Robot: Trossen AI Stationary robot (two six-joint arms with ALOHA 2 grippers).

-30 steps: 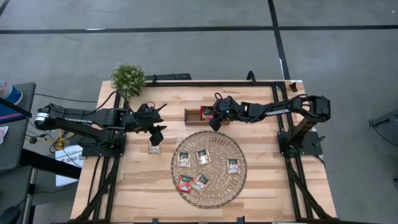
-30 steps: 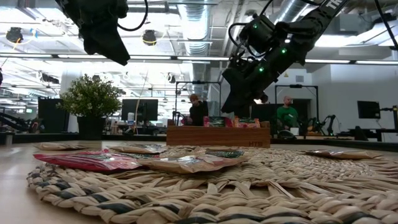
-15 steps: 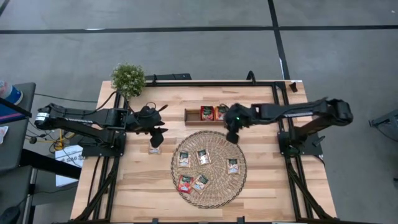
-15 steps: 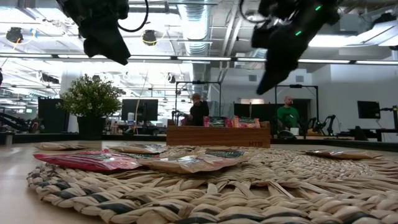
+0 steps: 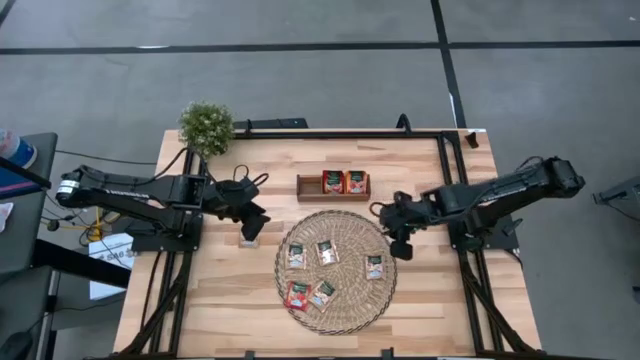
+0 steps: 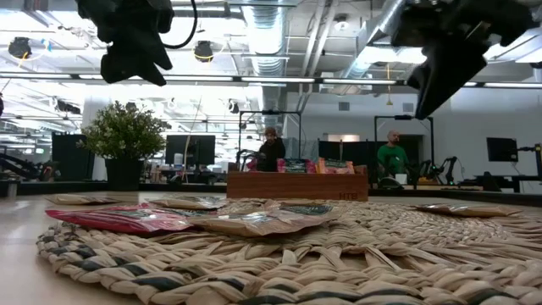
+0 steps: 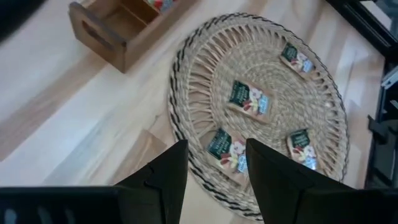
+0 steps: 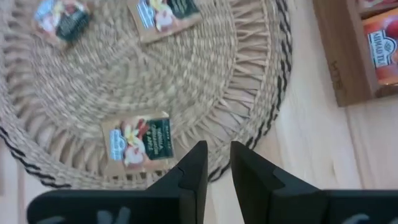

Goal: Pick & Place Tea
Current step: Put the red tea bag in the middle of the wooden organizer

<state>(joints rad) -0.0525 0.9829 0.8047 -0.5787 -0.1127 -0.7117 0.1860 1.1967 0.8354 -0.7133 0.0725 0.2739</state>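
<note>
Beside the wicker mat [image 5: 336, 271], the right gripper [image 5: 400, 240], fingers narrowly parted and empty, hangs well above the table, clear of the weave

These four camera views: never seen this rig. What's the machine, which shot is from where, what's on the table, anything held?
It is a robot with two dark arms at a light wooden table, each ending in a two-finger gripper. One picture looks straight down, one looks level across the tabletop, and two come from cameras on the wrists.

On the table lie a large round woven wicker mat with five flat tea sachets, a small brown wooden tray holding red-orange sachets, a small potted plant, and a single sachet beside the mat.

The left gripper hovers open over that single sachet. The right gripper hangs at the mat's right edge. Neither holds anything.
</note>
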